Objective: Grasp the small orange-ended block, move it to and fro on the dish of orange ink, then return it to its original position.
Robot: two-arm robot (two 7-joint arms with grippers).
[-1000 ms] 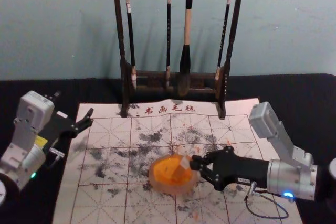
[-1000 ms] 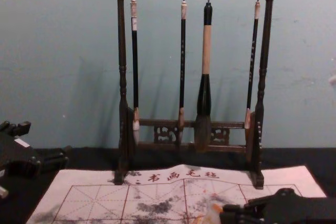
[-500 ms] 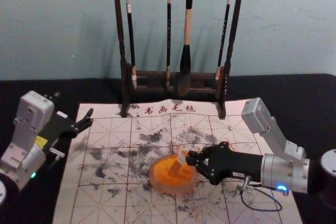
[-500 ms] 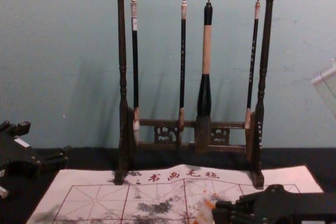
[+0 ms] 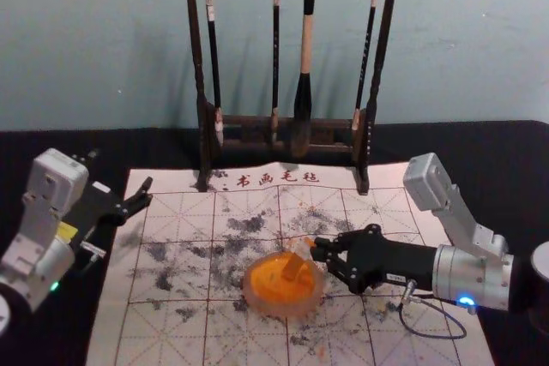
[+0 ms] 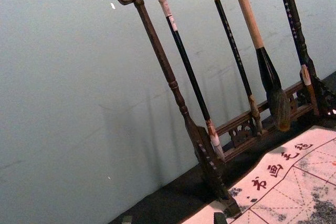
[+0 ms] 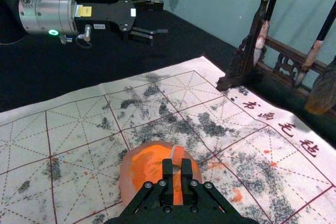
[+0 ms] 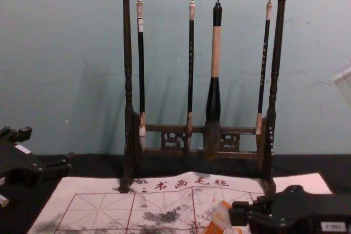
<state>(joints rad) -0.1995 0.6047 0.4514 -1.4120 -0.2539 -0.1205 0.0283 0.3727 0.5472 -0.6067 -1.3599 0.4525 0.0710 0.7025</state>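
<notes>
While the right claw (image 5: 317, 249), reaching in from the right of the head view, is clamped on the small, pale, orange-ended block (image 7: 177, 156), the block is over the round, pale-rimmed dish (image 5: 283, 310) of orange ink, on the white, red-gridded mat (image 5: 163, 336) with its black smudges. Off to the left, above the black-covered desk (image 5: 480, 147), the left claw (image 5: 121, 170) is idle with its fingers apart, and behind the dish 4 brushes (image 5: 306, 36) hang from a dark wooden rack (image 5: 194, 49).
</notes>
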